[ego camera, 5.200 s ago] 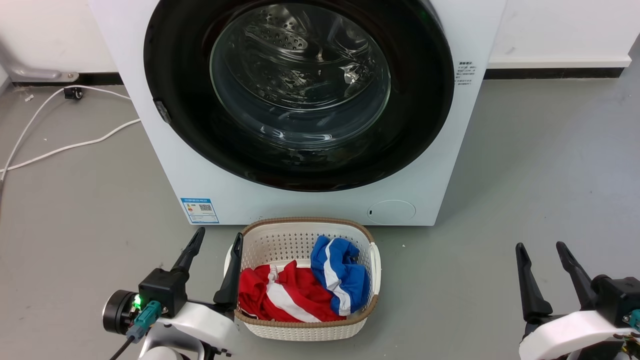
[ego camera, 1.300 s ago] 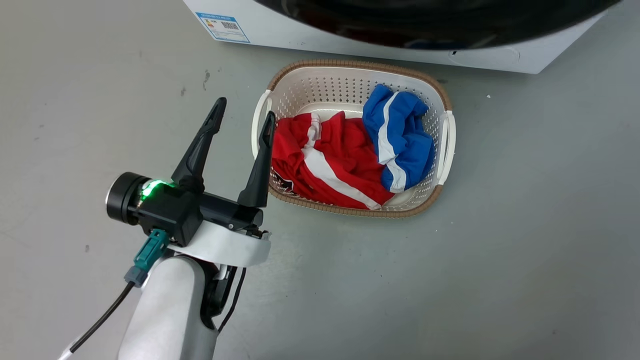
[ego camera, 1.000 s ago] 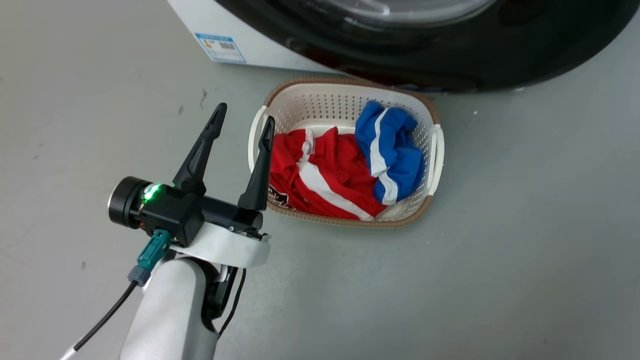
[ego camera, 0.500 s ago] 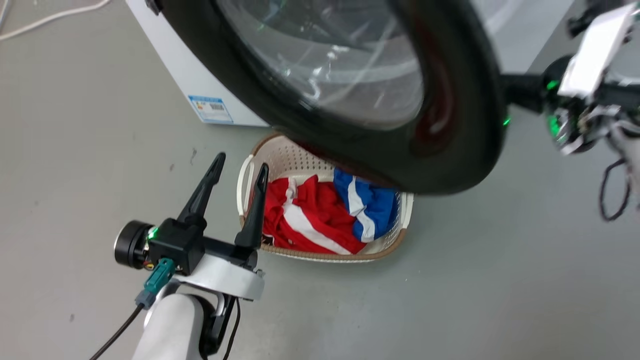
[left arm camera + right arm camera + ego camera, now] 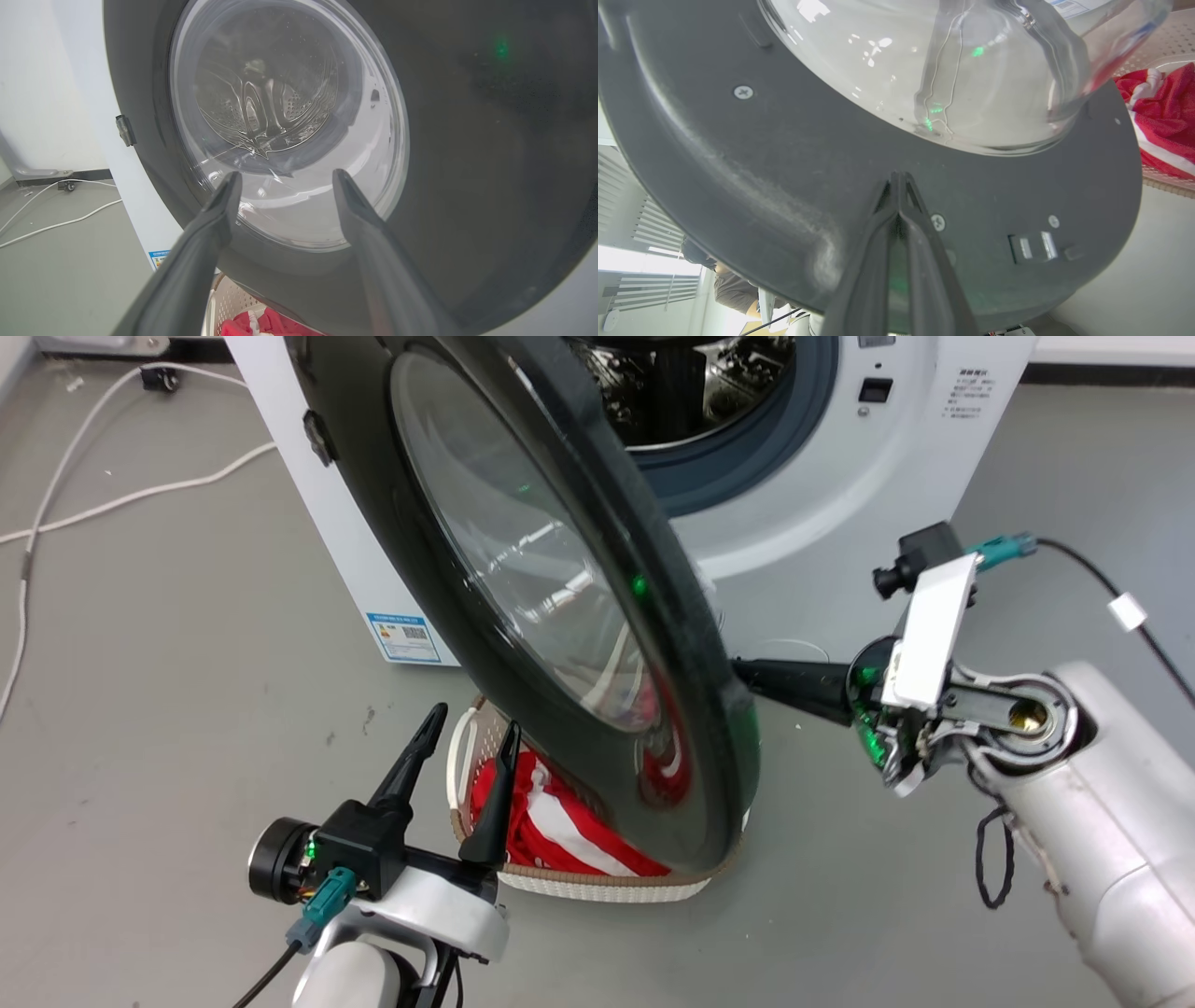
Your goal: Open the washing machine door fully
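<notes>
Against washing machine door (image 5: 523,588), closed right end effector (image 5: 899,179).

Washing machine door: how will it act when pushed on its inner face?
The washing machine door likely swings as one rigid piece about its hinge. Its inner face looks smooth, so the right gripper, shut to a narrow tip, may slide. The big glass bowl suggests some weight.

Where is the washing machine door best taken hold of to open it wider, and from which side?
Probably its free rim, from the inner side, where the right tool touches: the door stands half open, rim swung outward, and the outer face looks smooth and glossy.
</notes>
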`<state>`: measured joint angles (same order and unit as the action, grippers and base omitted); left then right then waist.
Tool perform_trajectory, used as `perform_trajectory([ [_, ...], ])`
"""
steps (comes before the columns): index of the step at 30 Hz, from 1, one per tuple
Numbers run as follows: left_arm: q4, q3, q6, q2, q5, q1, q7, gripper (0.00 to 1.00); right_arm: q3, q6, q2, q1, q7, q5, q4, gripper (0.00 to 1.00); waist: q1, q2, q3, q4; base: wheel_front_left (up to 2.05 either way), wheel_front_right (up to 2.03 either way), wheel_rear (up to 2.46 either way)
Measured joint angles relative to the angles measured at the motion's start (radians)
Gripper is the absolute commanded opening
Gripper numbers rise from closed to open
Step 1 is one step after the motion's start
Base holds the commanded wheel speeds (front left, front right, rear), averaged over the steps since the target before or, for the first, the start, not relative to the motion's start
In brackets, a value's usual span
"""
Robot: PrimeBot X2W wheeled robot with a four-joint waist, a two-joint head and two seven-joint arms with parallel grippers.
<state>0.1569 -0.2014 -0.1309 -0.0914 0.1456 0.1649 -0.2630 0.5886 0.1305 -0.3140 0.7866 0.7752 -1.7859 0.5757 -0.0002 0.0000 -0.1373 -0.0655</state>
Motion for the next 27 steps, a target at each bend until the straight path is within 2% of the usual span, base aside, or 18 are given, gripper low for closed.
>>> perform_trajectory([
  [6, 0.015, -0.008, 0.0, 0.003, 0.008, -0.012, 0.0, 1.0, 0.031, 0.0, 0.031, -0.048, -0.042, 0.001, -0.018, 0.0, 0.0, 0.0, 0.034, -0.018, 0.0, 0.0, 0.0],
  [11, 0.029, -0.004, 0.0, 0.004, 0.01, -0.023, 0.0, 1.0, 0.014, 0.0, 0.054, -0.085, -0.16, 0.014, -0.019, 0.0, 0.0, 0.0, 0.063, -0.026, 0.0, 0.0, 0.0],
  [18, 0.044, 0.014, 0.0, 0.007, 0.016, -0.045, 0.0, 1.0, -0.115, 0.0, 0.041, -0.165, -0.435, 0.027, -0.035, 0.0, 0.0, 0.0, 0.094, -0.013, 0.0, 0.0, 0.0],
  [26, 0.064, 0.046, 0.003, 0.008, 0.019, -0.078, 0.0, 1.0, -0.289, 0.0, -0.034, -0.408, -0.707, 0.024, -0.202, 0.0, 0.0001, 0.0, 0.129, 0.017, 0.0, 0.0, 0.0],
  [27, 0.067, 0.052, 0.003, 0.007, 0.019, -0.081, 0.0, 1.0, -0.304, 0.0, -0.049, -0.445, -0.737, 0.031, -0.223, 0.19, 0.0001, 0.0, 0.133, 0.021, 0.0, 0.0, 0.0],
])
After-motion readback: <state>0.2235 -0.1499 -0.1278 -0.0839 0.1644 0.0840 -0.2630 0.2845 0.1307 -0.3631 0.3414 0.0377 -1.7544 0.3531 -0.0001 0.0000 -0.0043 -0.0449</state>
